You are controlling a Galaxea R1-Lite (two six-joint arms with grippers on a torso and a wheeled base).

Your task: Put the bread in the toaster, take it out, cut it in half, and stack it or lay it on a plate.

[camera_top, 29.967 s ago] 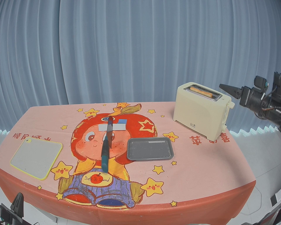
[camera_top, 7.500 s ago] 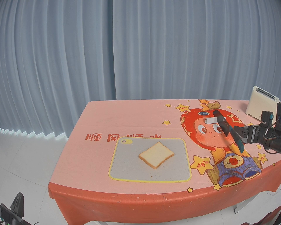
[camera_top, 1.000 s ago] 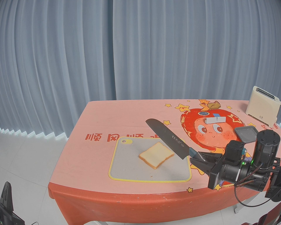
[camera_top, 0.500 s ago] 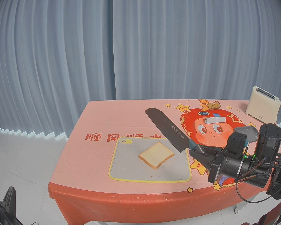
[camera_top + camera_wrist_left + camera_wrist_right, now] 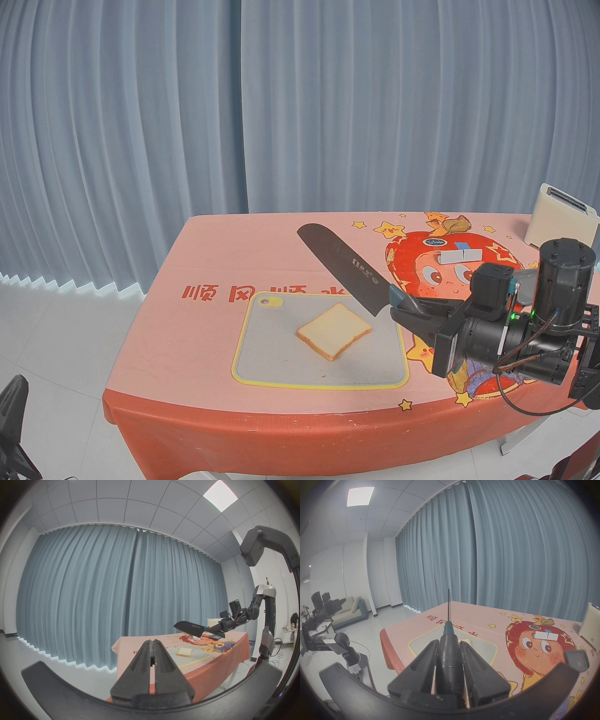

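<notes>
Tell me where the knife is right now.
In the head view, the knife is gripped in the right tool, its blade raised over the far edge of the cutting board, beyond the bread.

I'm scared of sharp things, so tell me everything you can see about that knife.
The knife has a broad, dark blade with small pale print, a rounded tip and a teal handle. The right pincer is shut on the handle; nothing else touches it. It hangs in the air, blade slanting up and away, near the bread on the cutting board, not touching either.
</notes>
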